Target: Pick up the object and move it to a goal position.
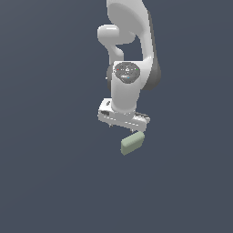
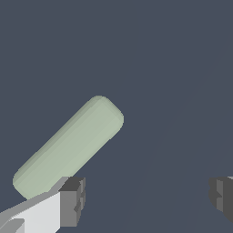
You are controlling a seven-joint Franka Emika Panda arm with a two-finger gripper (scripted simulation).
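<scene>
Sage-green block (image 1: 132, 143): rounded edges, lying aslant on the dark slate floor (image 1: 50, 182), just below the gripper toward the exterior view's right; bare floor on every side of it.
Gripper (image 1: 124, 127): jaws spread wide, holding nothing; in the wrist view one grey fingertip (image 2: 72, 202) overlaps the block's end.
White Panda arm (image 1: 129, 54): upright behind.

This is not a real room but a simulated scene. Everything around the white arm (image 1: 129, 68) is one flat, dark blue-grey background without walls or furniture. The surfaces look smooth and plain, with soft computer-made shading and no texture.
</scene>
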